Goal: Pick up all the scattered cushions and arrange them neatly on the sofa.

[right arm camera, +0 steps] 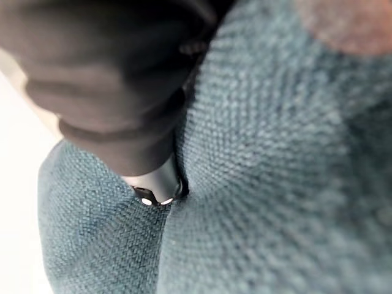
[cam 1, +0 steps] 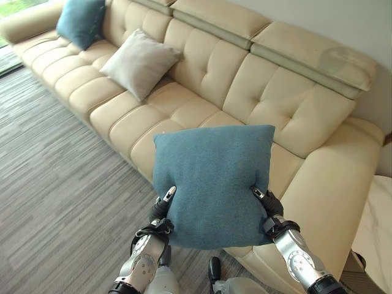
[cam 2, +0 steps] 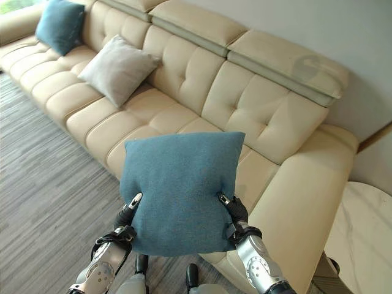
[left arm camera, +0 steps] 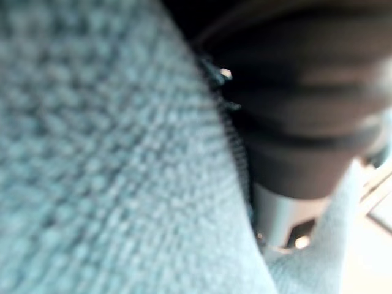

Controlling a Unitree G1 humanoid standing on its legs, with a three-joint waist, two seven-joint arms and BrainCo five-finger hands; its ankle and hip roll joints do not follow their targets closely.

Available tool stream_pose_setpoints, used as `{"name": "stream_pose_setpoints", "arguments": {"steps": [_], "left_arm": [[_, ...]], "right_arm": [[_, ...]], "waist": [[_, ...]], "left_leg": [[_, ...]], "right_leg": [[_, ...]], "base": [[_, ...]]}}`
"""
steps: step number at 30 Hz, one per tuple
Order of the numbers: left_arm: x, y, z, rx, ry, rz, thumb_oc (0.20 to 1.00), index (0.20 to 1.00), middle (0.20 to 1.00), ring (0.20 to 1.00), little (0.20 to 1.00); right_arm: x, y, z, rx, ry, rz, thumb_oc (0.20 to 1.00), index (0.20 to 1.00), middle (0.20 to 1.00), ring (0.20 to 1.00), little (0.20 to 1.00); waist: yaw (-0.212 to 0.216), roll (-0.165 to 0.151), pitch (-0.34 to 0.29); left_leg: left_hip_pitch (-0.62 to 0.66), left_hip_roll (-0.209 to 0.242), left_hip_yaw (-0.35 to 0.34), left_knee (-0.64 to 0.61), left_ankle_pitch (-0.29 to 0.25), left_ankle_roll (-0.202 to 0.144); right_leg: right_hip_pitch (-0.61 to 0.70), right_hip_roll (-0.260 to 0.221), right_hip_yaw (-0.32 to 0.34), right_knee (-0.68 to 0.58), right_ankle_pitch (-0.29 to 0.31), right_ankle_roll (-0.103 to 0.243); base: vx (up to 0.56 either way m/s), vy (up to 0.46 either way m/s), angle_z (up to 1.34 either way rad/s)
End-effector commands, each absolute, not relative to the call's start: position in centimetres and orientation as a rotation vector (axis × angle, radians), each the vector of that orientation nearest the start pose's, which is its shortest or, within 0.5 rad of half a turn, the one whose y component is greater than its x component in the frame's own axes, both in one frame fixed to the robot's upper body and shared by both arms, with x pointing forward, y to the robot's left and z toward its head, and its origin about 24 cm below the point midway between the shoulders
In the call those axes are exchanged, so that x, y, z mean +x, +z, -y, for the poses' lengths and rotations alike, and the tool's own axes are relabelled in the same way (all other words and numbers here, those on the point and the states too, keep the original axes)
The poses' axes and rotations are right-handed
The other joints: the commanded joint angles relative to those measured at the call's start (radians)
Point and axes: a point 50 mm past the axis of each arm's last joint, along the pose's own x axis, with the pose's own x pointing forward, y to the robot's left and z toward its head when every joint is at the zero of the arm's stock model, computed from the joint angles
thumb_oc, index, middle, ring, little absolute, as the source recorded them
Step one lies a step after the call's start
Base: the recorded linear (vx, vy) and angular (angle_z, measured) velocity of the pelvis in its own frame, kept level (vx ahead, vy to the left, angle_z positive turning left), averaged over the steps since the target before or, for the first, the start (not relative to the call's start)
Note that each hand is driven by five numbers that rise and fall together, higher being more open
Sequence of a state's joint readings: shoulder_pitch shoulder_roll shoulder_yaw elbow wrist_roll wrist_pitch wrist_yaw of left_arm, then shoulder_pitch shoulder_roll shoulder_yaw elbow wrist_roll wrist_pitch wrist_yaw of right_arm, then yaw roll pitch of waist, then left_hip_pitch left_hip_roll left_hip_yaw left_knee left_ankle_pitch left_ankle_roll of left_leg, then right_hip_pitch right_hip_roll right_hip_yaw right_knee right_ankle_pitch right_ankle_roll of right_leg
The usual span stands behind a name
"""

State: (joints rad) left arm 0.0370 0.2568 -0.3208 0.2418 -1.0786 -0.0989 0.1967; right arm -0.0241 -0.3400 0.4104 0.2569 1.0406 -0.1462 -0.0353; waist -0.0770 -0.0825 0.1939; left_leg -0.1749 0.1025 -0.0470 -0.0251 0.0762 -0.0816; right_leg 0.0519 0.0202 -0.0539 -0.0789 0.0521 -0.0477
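A long cream sofa (cam 1: 202,67) with tufted seats and padded headrests runs along a pale wall, its far end cut off at the frame's edge, above a grey striped carpet (cam 1: 55,177). A pale stone-topped side table (cam 1: 376,226) stands past the sofa's near arm, only partly in frame. Held upright in the air in front of the sofa's near seat, a large blue cushion (cam 1: 214,184) hides much of that seat and most of both hands. The left hand (cam 1: 164,202) pinches the cushion's left edge, thumb on the front face, the other fingers hidden behind the fabric. The right hand (cam 1: 266,202) grips the right edge the same way, thumb pressed into the cloth. A grey cushion (cam 1: 139,62) leans against the sofa's backrest farther along, and a second blue cushion (cam 1: 81,21) leans near the far end, its top cropped.
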Motion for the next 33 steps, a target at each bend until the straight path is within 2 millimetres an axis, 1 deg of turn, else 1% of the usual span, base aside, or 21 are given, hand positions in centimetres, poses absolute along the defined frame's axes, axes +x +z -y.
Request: {"name": "stream_pose_setpoints", "arguments": {"steps": [1, 4, 7, 9, 10, 11, 12, 14, 15, 16, 17, 18, 19, 21, 23, 24, 27, 29, 31, 32, 33], "left_arm": [[24.7, 3.1, -6.7, -0.857, -0.268, -0.213, 0.200, 0.200, 0.200, 0.200, 0.200], [24.1, 2.5, -6.7, -0.839, -0.285, -0.235, 0.200, 0.200, 0.200, 0.200, 0.200], [24.0, 2.3, -6.6, -0.819, -0.302, -0.245, 0.200, 0.200, 0.200, 0.200, 0.200], [24.0, 2.3, -6.7, -0.815, -0.303, -0.246, 0.200, 0.200, 0.200, 0.200, 0.200], [24.0, 2.3, -6.8, -0.817, -0.297, -0.245, 0.200, 0.200, 0.200, 0.200, 0.200], [24.1, 2.3, -6.8, -0.814, -0.296, -0.246, 0.200, 0.200, 0.200, 0.200, 0.200], [24.3, 2.3, -7.3, -0.802, -0.275, -0.240, 0.200, 0.200, 0.200, 0.200, 0.200], [24.5, 2.5, -8.0, -0.786, -0.248, -0.221, 0.200, 0.200, 0.200, 0.200, 0.200], [24.6, 2.5, -8.4, -0.798, -0.219, -0.214, 0.200, 0.200, 0.200, 0.200, 0.200], [24.7, 2.6, -8.7, -0.797, -0.204, -0.209, 0.200, 0.200, 0.200, 0.200, 0.200], [24.6, 2.4, -8.9, -0.783, -0.197, -0.218, 0.200, 0.200, 0.200, 0.200, 0.200], [24.5, 2.3, -8.6, -0.795, -0.209, -0.227, 0.200, 0.200, 0.200, 0.200, 0.200], [24.8, 2.6, -8.4, -0.826, -0.212, -0.215, 0.200, 0.200, 0.200, 0.200, 0.200], [24.6, 2.5, -8.1, -0.833, -0.223, -0.227, 0.200, 0.200, 0.200, 0.200, 0.200], [24.4, 2.4, -7.9, -0.839, -0.231, -0.234, 0.200, 0.200, 0.200, 0.200, 0.200], [24.6, 2.5, -7.6, -0.848, -0.234, -0.235, 0.200, 0.200, 0.200, 0.200, 0.200], [24.6, 2.6, -7.5, -0.846, -0.237, -0.236, 0.200, 0.200, 0.200, 0.200, 0.200], [24.6, 2.6, -7.4, -0.840, -0.235, -0.239, 0.200, 0.200, 0.200, 0.200, 0.200], [24.7, 2.6, -7.4, -0.832, -0.233, -0.239, 0.200, 0.200, 0.200, 0.200, 0.200], [24.5, 2.6, -7.4, -0.831, -0.232, -0.237, 0.200, 0.200, 0.200, 0.200, 0.200], [24.3, 2.3, -7.5, -0.804, -0.234, -0.245, 0.200, 0.200, 0.200, 0.200, 0.200]], "right_arm": [[24.4, 3.1, 7.0, 0.835, 0.409, -0.155, 0.200, 0.200, 0.200, 0.200, 0.200], [23.8, 2.4, 6.7, 0.843, 0.434, -0.201, 0.200, 0.200, 0.200, 0.200, 0.200], [23.5, 2.1, 6.4, 0.845, 0.444, -0.229, 0.200, 0.200, 0.200, 0.200, 0.200], [23.3, 2.0, 6.0, 0.851, 0.456, -0.247, 0.200, 0.200, 0.200, 0.200, 0.200], [23.2, 1.9, 5.8, 0.858, 0.466, -0.259, 0.200, 0.200, 0.200, 0.200, 0.200], [23.0, 1.7, 5.2, 0.878, 0.477, -0.281, 0.200, 0.200, 0.200, 0.200, 0.200], [22.9, 1.5, 4.7, 0.885, 0.488, -0.298, 0.200, 0.200, 0.200, 0.200, 0.200], [22.7, 1.5, 4.1, 0.899, 0.502, -0.310, 0.200, 0.200, 0.200, 0.200, 0.200], [22.7, 1.6, 3.7, 0.917, 0.505, -0.310, 0.200, 0.200, 0.200, 0.200, 0.200], [22.8, 2.0, 3.3, 0.907, 0.526, -0.298, 0.200, 0.200, 0.200, 0.200, 0.200], [22.9, 1.9, 3.6, 0.872, 0.525, -0.302, 0.200, 0.200, 0.200, 0.200, 0.200], [22.8, 1.8, 3.7, 0.862, 0.534, -0.305, 0.200, 0.200, 0.200, 0.200, 0.200], [22.8, 1.8, 4.0, 0.886, 0.518, -0.298, 0.200, 0.200, 0.200, 0.200, 0.200], [22.9, 1.7, 4.4, 0.871, 0.506, -0.293, 0.200, 0.200, 0.200, 0.200, 0.200], [23.1, 1.8, 4.7, 0.868, 0.500, -0.287, 0.200, 0.200, 0.200, 0.200, 0.200], [23.2, 1.7, 5.1, 0.852, 0.494, -0.289, 0.200, 0.200, 0.200, 0.200, 0.200], [23.1, 1.4, 5.4, 0.837, 0.483, -0.300, 0.200, 0.200, 0.200, 0.200, 0.200], [23.0, 1.3, 5.6, 0.840, 0.470, -0.304, 0.200, 0.200, 0.200, 0.200, 0.200], [23.2, 1.3, 5.9, 0.838, 0.456, -0.296, 0.200, 0.200, 0.200, 0.200, 0.200], [23.1, 1.2, 6.0, 0.842, 0.439, -0.294, 0.200, 0.200, 0.200, 0.200, 0.200], [22.8, 1.0, 5.7, 0.849, 0.441, -0.308, 0.200, 0.200, 0.200, 0.200, 0.200]], "waist": [[0.026, 0.013, -0.006], [0.022, 0.045, -0.018], [0.019, 0.052, -0.027], [0.015, 0.053, -0.032], [0.016, 0.051, -0.036], [0.022, 0.049, -0.036], [0.023, 0.051, -0.026], [0.025, 0.058, -0.015], [0.019, 0.057, -0.013], [0.018, 0.052, -0.018], [0.007, 0.048, -0.017], [0.005, 0.041, -0.023], [0.007, 0.038, -0.037], [0.000, 0.043, -0.054], [-0.001, 0.041, -0.052], [0.005, 0.036, -0.042], [0.016, 0.031, -0.039], [0.025, 0.039, -0.033], [0.029, 0.039, -0.024], [0.026, 0.064, -0.037], [0.022, 0.071, -0.052]], "left_leg": [[0.002, -0.026, -0.096, -0.028, -0.021, -0.021], [0.035, -0.026, -0.109, -0.040, -0.009, -0.023], [0.051, -0.037, -0.087, -0.030, -0.014, -0.010], [0.064, -0.049, -0.061, -0.020, -0.028, 0.008], [0.068, -0.056, -0.033, -0.010, -0.040, 0.022], [0.080, -0.064, 0.023, 0.004, -0.064, 0.045], [0.111, -0.062, 0.080, 0.005, -0.084, 0.062], [0.140, -0.053, 0.124, -0.009, -0.093, 0.065], [0.189, -0.056, 0.170, -0.033, -0.106, 0.064], [0.210, -0.060, 0.207, -0.034, -0.121, 0.061], [0.243, -0.060, 0.234, -0.019, -0.155, 0.057], [0.249, -0.066, 0.226, -0.009, -0.159, 0.057], [0.264, -0.065, 0.226, -0.009, -0.166, 0.046], [0.269, -0.057, 0.218, 0.014, -0.189, 0.037], [0.250, -0.051, 0.201, 0.106, -0.204, 0.027], [0.204, -0.048, 0.167, 0.194, -0.174, 0.012], [0.142, -0.013, 0.162, 0.126, -0.136, 0.007], [0.101, 0.016, 0.146, 0.064, -0.069, -0.006], [0.085, 0.029, 0.150, 0.032, -0.051, -0.010], [0.120, 0.038, 0.147, -0.029, -0.035, -0.016], [0.151, 0.024, 0.152, -0.052, -0.039, -0.013]], "right_leg": [[-0.016, -0.030, 0.089, 0.106, -0.191, 0.101], [-0.008, -0.037, 0.130, 0.114, -0.194, 0.108], [-0.004, -0.062, 0.148, 0.110, -0.193, 0.121], [-0.013, -0.080, 0.182, 0.110, -0.183, 0.135], [-0.025, -0.091, 0.205, 0.113, -0.175, 0.145], [-0.056, -0.104, 0.230, 0.154, -0.171, 0.160], [-0.101, -0.104, 0.215, 0.245, -0.156, 0.178], [-0.159, -0.109, 0.136, 0.331, -0.145, 0.191], [-0.188, -0.126, 0.016, 0.322, -0.131, 0.193], [-0.213, -0.132, -0.108, 0.237, -0.104, 0.174], [-0.221, -0.114, -0.194, 0.141, -0.084, 0.159], [-0.202, -0.109, -0.175, 0.124, -0.078, 0.151], [-0.175, -0.109, -0.183, 0.105, -0.066, 0.149], [-0.155, -0.106, -0.183, 0.099, -0.078, 0.138], [-0.132, -0.103, -0.179, 0.100, -0.092, 0.123], [-0.107, -0.102, -0.176, 0.089, -0.107, 0.107], [-0.070, -0.113, -0.172, 0.073, -0.123, 0.118], [-0.057, -0.113, -0.164, 0.076, -0.136, 0.122], [-0.048, -0.117, -0.165, 0.082, -0.148, 0.123], [-0.030, -0.110, -0.152, 0.091, -0.159, 0.130], [-0.013, -0.113, -0.137, 0.086, -0.155, 0.133]], "base": [[0.37, 0.340, -1.02], [0.18, 0.269, -1.51], [0.14, 0.216, -0.76], [0.10, 0.245, -0.33], [0.10, 0.362, -0.62], [0.11, 0.406, -1.46], [0.10, 0.332, -1.76], [0.07, 0.174, -1.54], [0.16, 0.092, -1.34], [0.32, -0.011, -1.41], [0.32, -0.098, -1.40], [0.38, -0.179, -0.75], [0.30, -0.161, -0.05], [0.26, -0.142, 0.29], [0.18, -0.107, 0.53], [0.17, -0.052, 0.31], [0.15, 0.055, 0.00], [0.10, 0.091, -0.13], [0.13, 0.122, -0.30], [0.31, 0.270, -0.31], [0.33, 0.283, -0.28]]}}
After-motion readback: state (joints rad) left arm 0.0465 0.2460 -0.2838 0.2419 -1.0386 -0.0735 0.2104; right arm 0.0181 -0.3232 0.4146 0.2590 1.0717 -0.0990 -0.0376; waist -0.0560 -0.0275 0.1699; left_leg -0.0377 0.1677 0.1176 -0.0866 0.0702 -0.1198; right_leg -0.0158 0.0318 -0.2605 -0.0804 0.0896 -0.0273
